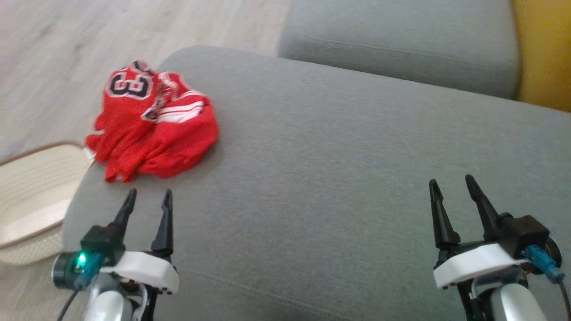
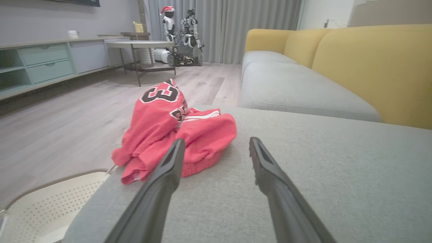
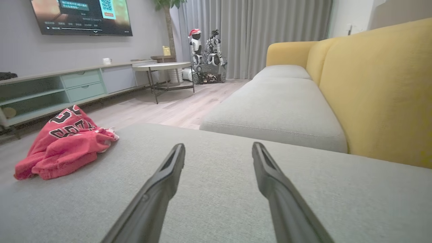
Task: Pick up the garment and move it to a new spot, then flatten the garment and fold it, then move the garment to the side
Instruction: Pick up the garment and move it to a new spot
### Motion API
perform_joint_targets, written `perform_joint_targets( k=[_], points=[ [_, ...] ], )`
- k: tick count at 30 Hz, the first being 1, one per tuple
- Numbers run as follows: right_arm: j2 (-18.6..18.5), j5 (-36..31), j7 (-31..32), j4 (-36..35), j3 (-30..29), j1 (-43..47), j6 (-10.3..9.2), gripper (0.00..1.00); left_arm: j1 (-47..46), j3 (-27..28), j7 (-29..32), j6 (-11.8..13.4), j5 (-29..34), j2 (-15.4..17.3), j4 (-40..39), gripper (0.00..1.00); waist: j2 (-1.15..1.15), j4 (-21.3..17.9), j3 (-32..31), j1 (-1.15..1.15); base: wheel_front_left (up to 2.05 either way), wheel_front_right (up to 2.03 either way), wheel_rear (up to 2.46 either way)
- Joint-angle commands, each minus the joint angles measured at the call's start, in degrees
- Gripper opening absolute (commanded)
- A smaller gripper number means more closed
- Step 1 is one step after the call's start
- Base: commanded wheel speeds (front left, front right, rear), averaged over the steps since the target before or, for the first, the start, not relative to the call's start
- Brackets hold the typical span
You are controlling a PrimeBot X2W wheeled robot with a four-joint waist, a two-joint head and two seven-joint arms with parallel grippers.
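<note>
Two open, empty grippers hover over the grey sofa cushion (image 1: 334,156). The red garment (image 1: 151,125) lies crumpled at its far left corner, just ahead of the left gripper (image 1: 150,192), which is probably lined up to reach it first; the right gripper (image 1: 451,179) is well apart.

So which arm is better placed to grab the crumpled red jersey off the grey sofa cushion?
Left. The left gripper sits open just short of the crumpled red jersey, at the left edge of the grey sofa cushion; the right gripper, also open, is far across the cushion.
</note>
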Motion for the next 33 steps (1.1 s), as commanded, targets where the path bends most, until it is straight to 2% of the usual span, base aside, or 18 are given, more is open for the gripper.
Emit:
perform_joint_targets(
  k=[1,7,12,27,33],
  points=[
    [-0.3,-0.1,0.0,-2.2,1.4,-1.7,-0.04,1.0,-3.1,2.4,-0.7,0.4,-0.1,1.0,-2.2,1.0,0.0,3.0,0.1,0.0,0.0,0.0,0.0],
    [-0.2,-0.1,0.2,-2.1,2.0,-1.7,-0.04,1.0,-2.7,3.3,-0.7,0.7,-0.2,1.3,-2.8,1.0,0.0,6.3,0.3,0.0,0.0,0.0,0.0],
    [-0.2,0.1,0.2,-1.9,2.2,-1.8,-0.04,1.0,-2.5,3.7,-0.7,0.7,-0.3,1.2,-3.2,1.0,0.0,7.3,0.5,0.0,0.0,0.0,0.0],
    [-0.2,-0.2,0.7,-2.3,2.1,-1.9,-0.04,1.0,-3.2,4.1,-0.7,0.6,-0.3,0.7,-3.5,1.0,0.0,7.3,1.3,0.0,0.0,0.0,0.0],
    [-0.2,-0.9,1.5,-3.6,1.9,-2.8,-0.04,1.0,-5.8,4.4,-0.7,0.4,-0.5,0.6,-3.0,1.0,0.0,6.5,3.9,0.0,0.0,0.0,0.0]
  ],
)
